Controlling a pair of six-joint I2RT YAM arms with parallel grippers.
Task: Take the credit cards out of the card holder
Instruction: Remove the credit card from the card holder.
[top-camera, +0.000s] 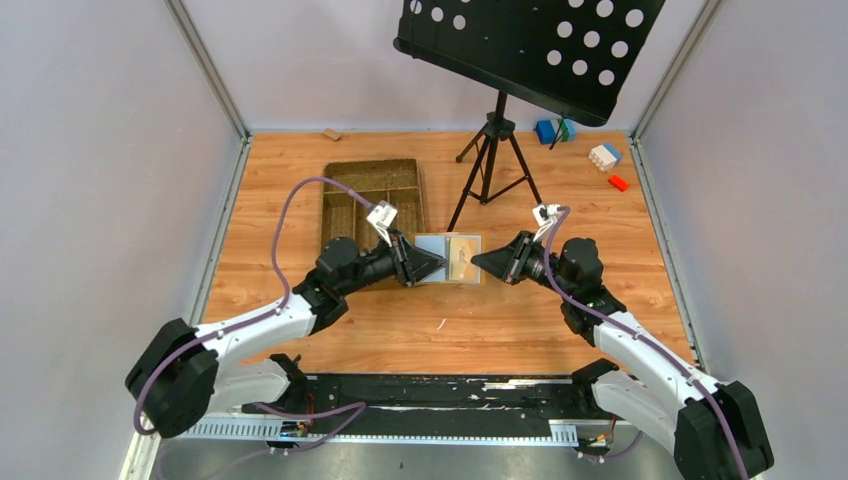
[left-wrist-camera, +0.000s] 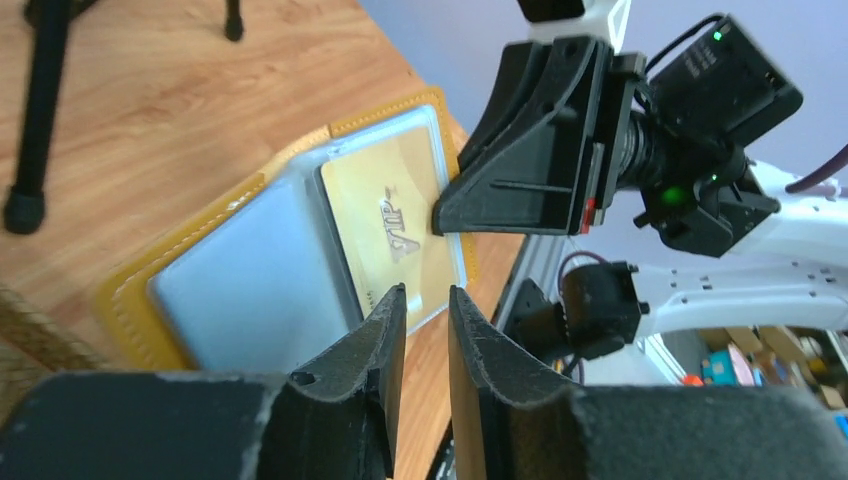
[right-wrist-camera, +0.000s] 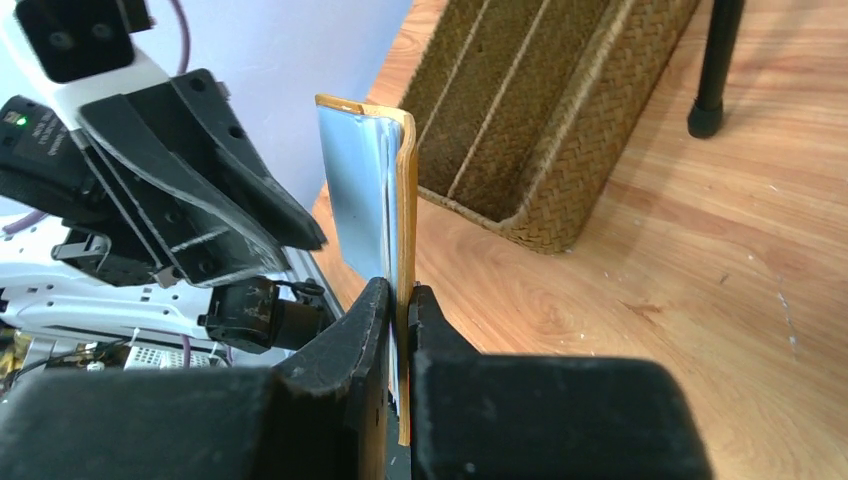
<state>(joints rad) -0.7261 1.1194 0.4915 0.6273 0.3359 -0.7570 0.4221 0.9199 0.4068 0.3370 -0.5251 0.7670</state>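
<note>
Right end effector (right-wrist-camera: 400, 300): fingers pressed together, pinching the yellow right edge of the card holder (right-wrist-camera: 352, 165). Left end effector (left-wrist-camera: 427, 300): fingers narrowly parted, nothing between them, tips just at the holder's middle, beside the edge of a gold card (left-wrist-camera: 395, 225). Holder: spread open, grey-blue inside facing up, mid-tabletop (top-camera: 430, 325) between the two end effectors; it hung well above the wood. Gold card: lay in the holder's right half, under a clear pocket. Woven tray (top-camera: 328, 215): just beside the holder, to its far left. Tripod (top-camera: 490, 160): legs near, behind the holder. Open wood lay on the near side.
</note>
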